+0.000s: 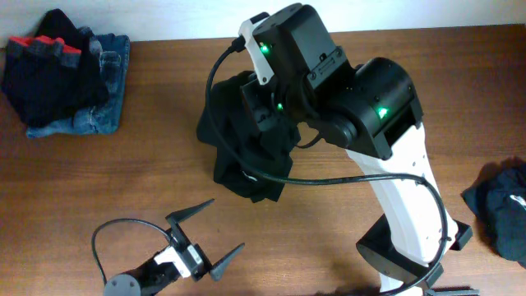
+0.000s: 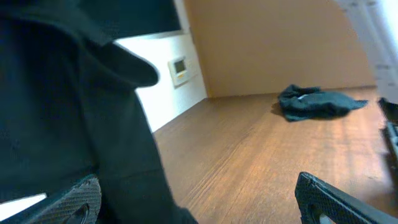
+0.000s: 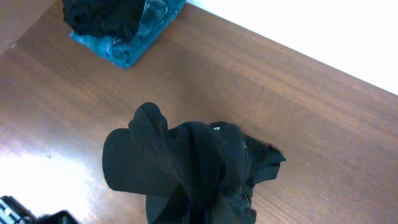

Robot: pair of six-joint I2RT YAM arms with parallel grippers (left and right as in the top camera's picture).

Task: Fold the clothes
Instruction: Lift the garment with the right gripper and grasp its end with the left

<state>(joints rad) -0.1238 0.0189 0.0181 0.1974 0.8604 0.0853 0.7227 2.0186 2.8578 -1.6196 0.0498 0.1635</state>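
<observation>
One black top; one folded pile, perhaps three garments; one crumpled dark garment.

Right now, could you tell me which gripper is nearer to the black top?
Right. The right gripper is shut on the black top, directly above it; the left gripper is open and apart from it.

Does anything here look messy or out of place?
Yes. The black top is a crumpled bunch in the right gripper, not laid flat. Another dark garment lies in a rumpled heap at the table's right edge.
</observation>
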